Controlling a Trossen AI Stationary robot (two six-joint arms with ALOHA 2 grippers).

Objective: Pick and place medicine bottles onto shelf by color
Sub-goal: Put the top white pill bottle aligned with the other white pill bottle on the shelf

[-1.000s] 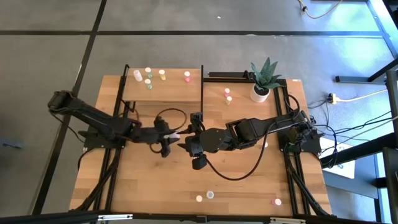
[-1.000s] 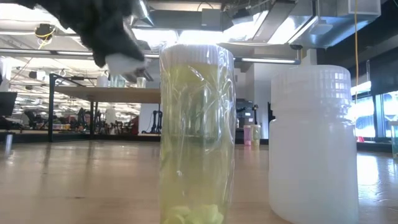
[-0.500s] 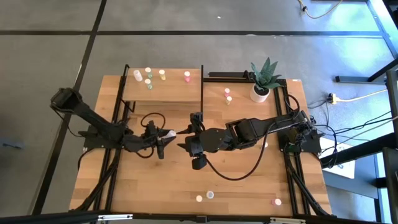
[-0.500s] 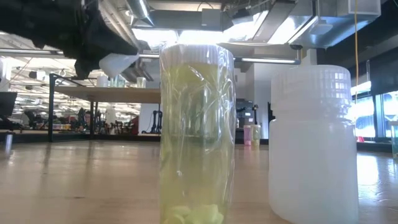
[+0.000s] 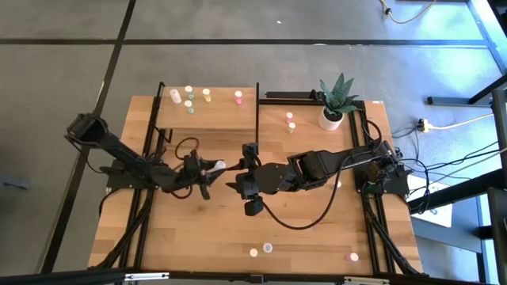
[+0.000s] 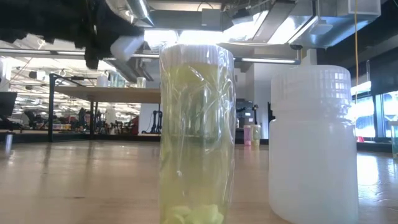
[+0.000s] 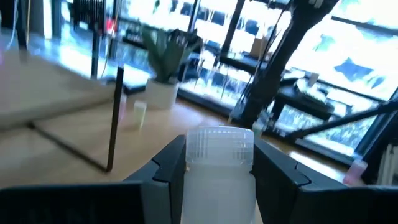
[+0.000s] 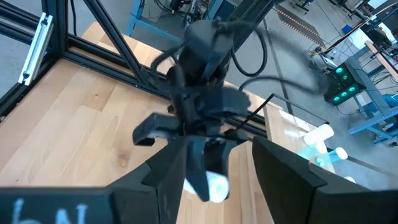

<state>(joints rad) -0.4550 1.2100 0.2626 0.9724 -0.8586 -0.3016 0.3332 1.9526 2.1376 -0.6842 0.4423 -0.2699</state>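
Observation:
My left gripper (image 5: 204, 169) hangs above the middle of the table, pointing level toward the right arm, and is shut on a small white medicine bottle (image 7: 219, 168) with a ribbed white cap; the low view shows that bottle (image 6: 127, 46) high at the upper left. My right gripper (image 5: 239, 179) stands open just to the right of it, facing it, with nothing between its fingers (image 8: 163, 168). The shelf (image 5: 207, 119) at the far left carries several bottles (image 5: 190, 100), standing on their bases. My left gripper pinches the white bottle's body (image 7: 189, 186) between its two fingers, one on each side. The fingers come level from the table's left and lie along the bottle. Its ribbed cap end (image 7: 219, 140) sticks out past the fingertips. The bottle is lifted clear of the table.
Two bottles (image 5: 290, 122) stand beside a potted plant (image 5: 336, 101) at the far right. Three more (image 5: 261, 250) stand near the front edge, two of them right before the low camera: a yellow-green one (image 6: 198, 134) and a white one (image 6: 314, 143). Black posts (image 5: 258, 111) frame the shelf.
My left gripper has drawn back a little toward the table's left edge and tipped up from slanting down to level. The white bottle has gone with it and now lies level instead of pointing down. My right arm has kept still.

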